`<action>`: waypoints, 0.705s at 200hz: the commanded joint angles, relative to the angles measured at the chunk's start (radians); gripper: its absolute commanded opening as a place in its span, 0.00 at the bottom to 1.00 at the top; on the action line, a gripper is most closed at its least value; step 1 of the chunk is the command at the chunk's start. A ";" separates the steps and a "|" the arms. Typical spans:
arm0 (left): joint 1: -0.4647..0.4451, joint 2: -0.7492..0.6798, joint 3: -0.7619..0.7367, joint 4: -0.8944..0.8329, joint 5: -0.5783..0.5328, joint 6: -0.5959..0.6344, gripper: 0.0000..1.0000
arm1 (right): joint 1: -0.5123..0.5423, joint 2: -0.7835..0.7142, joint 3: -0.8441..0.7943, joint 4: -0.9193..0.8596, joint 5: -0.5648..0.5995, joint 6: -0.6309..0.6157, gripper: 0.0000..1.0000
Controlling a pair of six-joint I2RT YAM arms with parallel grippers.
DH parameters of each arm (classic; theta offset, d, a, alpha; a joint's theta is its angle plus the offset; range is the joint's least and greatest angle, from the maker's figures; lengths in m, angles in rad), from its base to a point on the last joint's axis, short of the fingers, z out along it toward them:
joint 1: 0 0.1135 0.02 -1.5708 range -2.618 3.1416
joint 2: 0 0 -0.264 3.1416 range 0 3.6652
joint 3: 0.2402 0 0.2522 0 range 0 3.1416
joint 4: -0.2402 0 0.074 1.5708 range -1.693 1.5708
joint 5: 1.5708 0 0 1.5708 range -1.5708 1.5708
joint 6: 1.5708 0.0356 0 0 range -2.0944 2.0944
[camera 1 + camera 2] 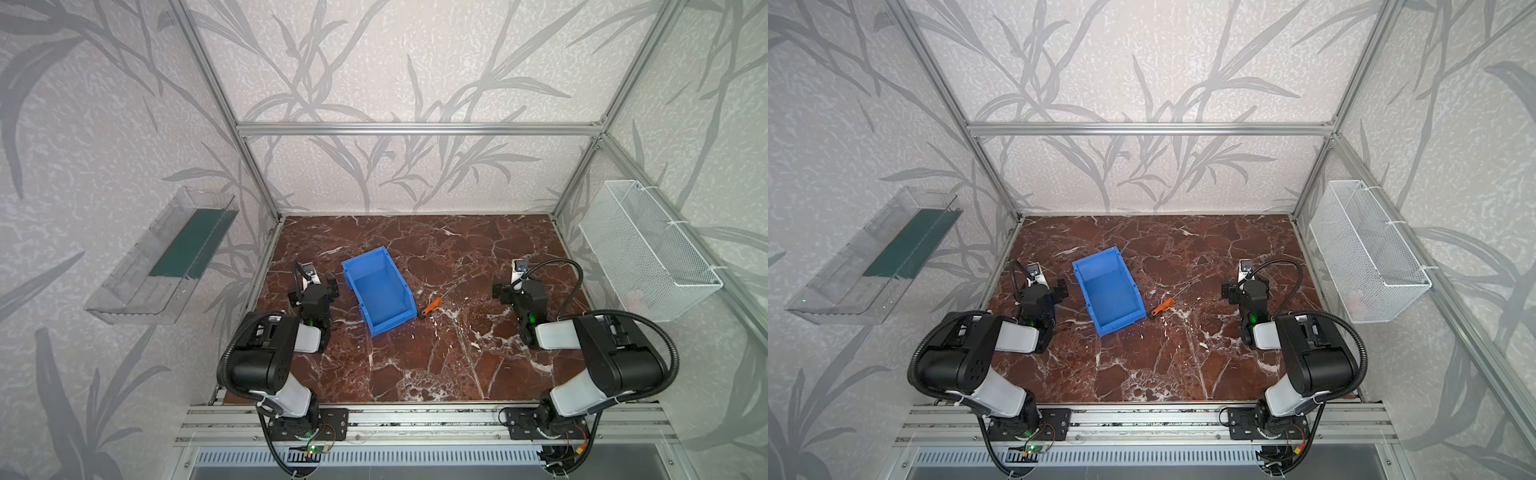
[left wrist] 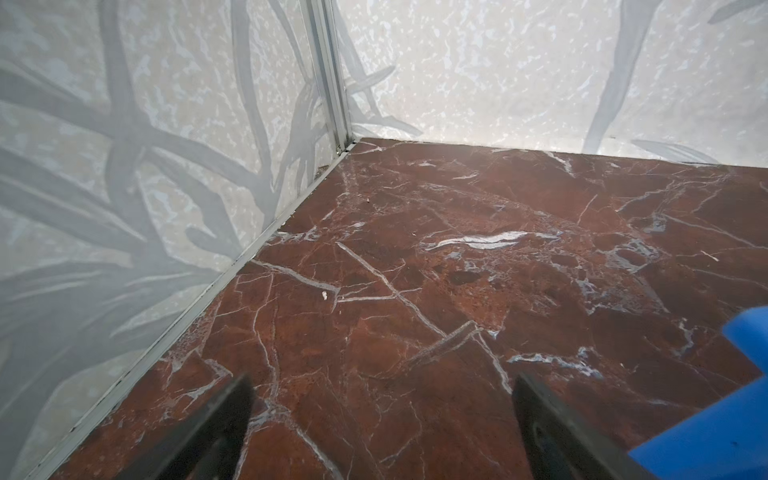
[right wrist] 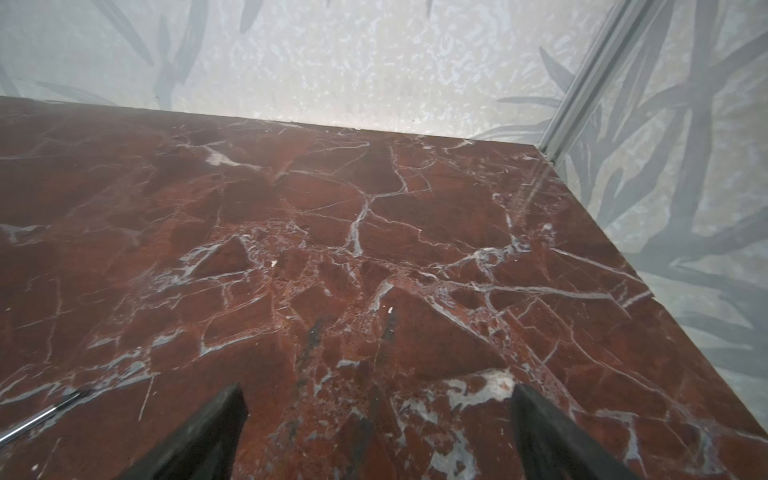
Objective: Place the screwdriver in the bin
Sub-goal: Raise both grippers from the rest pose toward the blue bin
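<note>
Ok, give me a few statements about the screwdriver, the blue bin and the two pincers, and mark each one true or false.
1. The screwdriver lies inside the bin. False: it lies on the table, beside the bin and outside it.
2. The bin is empty. True.
3. The left pincer grips the screwdriver. False: it is open and holds nothing.
4. The right pincer is open. True.
5. In both top views, the screwdriver lies on the right pincer's side of the bin. True.
</note>
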 commanded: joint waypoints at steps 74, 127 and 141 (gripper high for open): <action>0.004 0.000 0.012 0.009 -0.002 0.010 0.99 | -0.005 0.005 0.004 0.012 -0.071 -0.027 0.99; 0.005 0.000 0.012 0.006 0.000 0.009 0.99 | -0.005 0.005 0.004 0.009 -0.071 -0.027 0.99; 0.006 0.000 0.013 0.003 0.000 0.009 0.99 | -0.005 0.005 0.004 0.010 -0.071 -0.028 0.99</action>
